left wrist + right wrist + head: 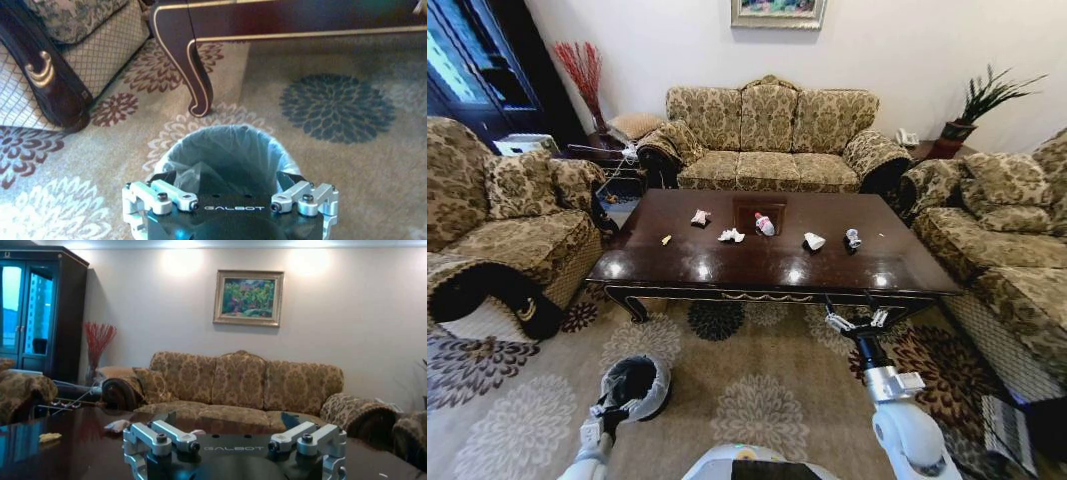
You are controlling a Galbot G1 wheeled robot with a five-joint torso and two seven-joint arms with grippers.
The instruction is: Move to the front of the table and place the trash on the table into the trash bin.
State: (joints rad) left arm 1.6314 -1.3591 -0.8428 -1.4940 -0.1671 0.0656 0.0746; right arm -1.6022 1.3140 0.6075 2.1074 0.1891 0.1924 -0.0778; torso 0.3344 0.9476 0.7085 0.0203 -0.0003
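Note:
The table (757, 268) stands dark and glossy just ahead of me. The trash lies across its middle: a crumpled paper wad (700, 217), a white wad (731, 236), a small bottle with a red label (765, 224), another white wad (814, 241), a wrapper (853, 238) and a tiny yellow piece (666, 240). The trash bin (632, 385), black with a pale bag liner (223, 150), sits on the carpet at my left. My left gripper (602, 412) (225, 176) is open at its near rim. My right gripper (855, 320) (229, 419) is open, level with the table's front edge.
Patterned sofas ring the table: one on the left (497, 230), one behind (767, 140), one on the right (1007, 230). A carved table leg (193, 75) stands just beyond the bin. Flowered carpet (757, 400) lies between me and the table.

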